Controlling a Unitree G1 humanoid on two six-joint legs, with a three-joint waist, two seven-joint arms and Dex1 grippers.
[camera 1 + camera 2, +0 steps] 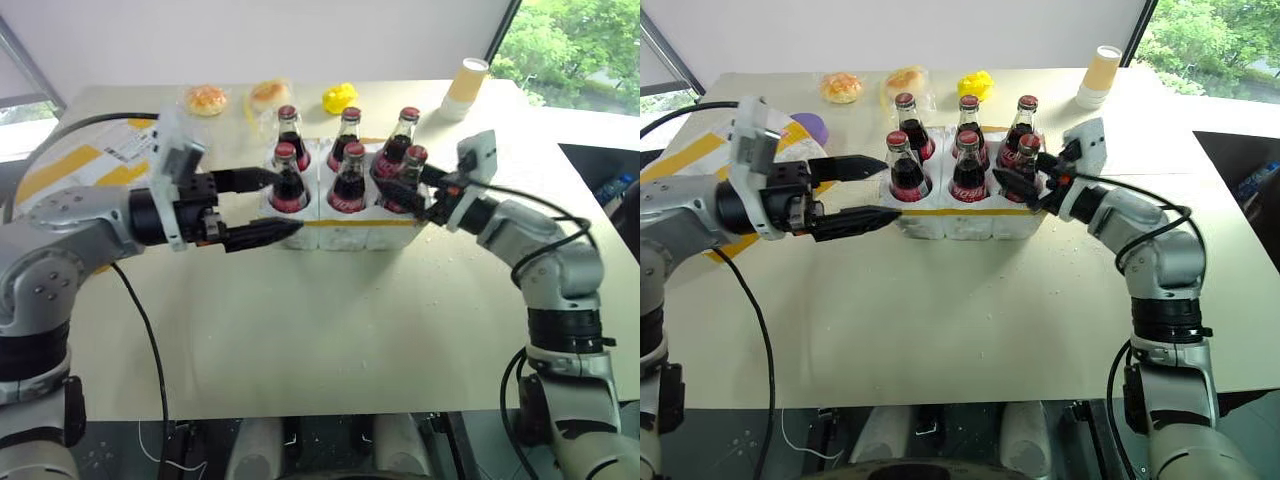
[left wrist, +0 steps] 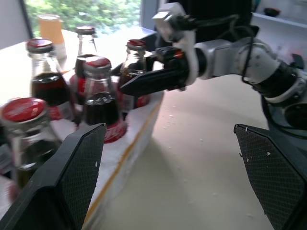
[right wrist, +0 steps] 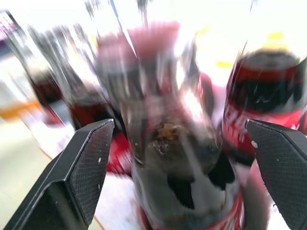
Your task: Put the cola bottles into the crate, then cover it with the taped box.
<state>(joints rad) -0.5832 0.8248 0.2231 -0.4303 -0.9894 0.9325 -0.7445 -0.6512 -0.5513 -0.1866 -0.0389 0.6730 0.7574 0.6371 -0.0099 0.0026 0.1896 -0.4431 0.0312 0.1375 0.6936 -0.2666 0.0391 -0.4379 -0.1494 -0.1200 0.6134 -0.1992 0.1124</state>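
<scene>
**Sixth bottle seated; free the right hand before the lid**

Both arms frame the near half of the tabletop in the left eye view. Your left gripper (image 1: 262, 207) stands with its fingers apart at the crate's left end, holding nothing. Your right gripper (image 1: 403, 186) sits at the crate's right end around the front right bottle (image 1: 411, 176), and from here you cannot tell whether its fingers touch the glass. All six cola bottles (image 1: 349, 176) stand in the crate (image 1: 345, 231), which lies toward the far middle of the tabletop. My reading: loading is done, so back the right hand straight off without brushing the neck, or the bottle may tip in its well.

In the right eye view, the taped box (image 1: 685, 160) lies at the tabletop's left edge, behind your left arm. Most of it is covered or cut off, so its grip faces stay unknown. Plan the lift with both hands.

From the left wrist, the left fingers (image 2: 72, 177) stand wide, and the right gripper's tips reach in beside the front right bottle.

From the right wrist, the fingers (image 3: 81, 167) stand apart on either side of that bottle, clear of it on both sides. Blur hides how deep it sits in its well.
</scene>
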